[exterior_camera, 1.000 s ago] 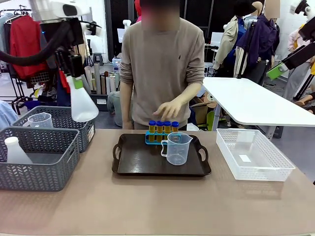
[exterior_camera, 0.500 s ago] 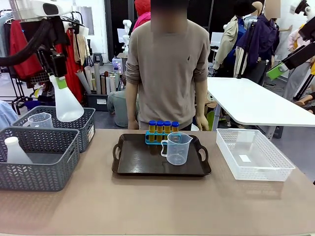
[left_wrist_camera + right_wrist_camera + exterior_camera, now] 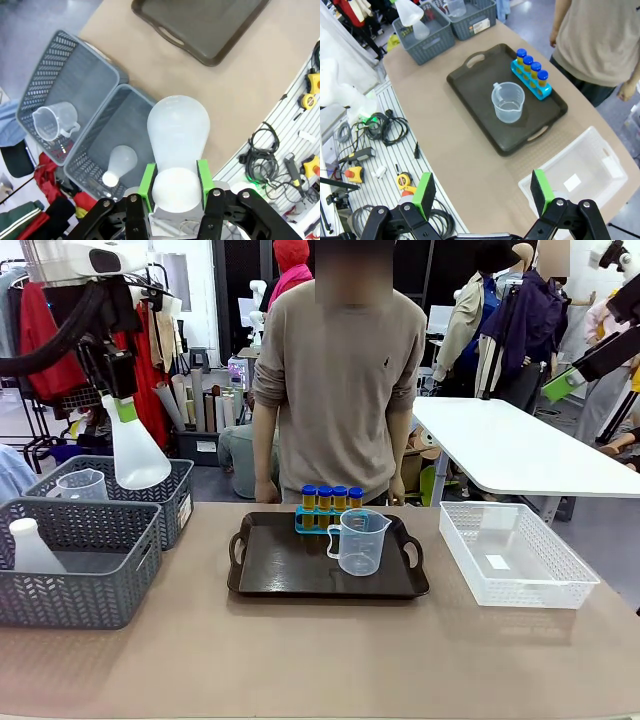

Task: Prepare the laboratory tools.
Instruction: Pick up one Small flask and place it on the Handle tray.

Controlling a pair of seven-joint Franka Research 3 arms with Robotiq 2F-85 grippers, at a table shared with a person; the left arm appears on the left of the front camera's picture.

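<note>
My left gripper (image 3: 124, 408) is shut on the neck of a white conical flask (image 3: 138, 458), holding it in the air above the grey baskets at the left; the left wrist view shows the flask (image 3: 177, 130) between the green pads (image 3: 148, 180). On the black tray (image 3: 290, 570) stand a clear handled beaker (image 3: 360, 540) and a blue rack with several blue-capped amber tubes (image 3: 330, 500). My right gripper (image 3: 482, 192) is open, high above the table's right side, looking down on the beaker (image 3: 508, 102) and tubes (image 3: 532, 73).
Two grey mesh baskets (image 3: 95, 585) stand at the left: the near one holds another white flask (image 3: 30, 548), the far one a clear beaker (image 3: 82, 484). A white mesh basket (image 3: 515, 552) sits at the right. A person stands behind the tray, arms hanging.
My left arm has carried the flask a little left. The person's hand has drawn back from above the tubes to their side.
</note>
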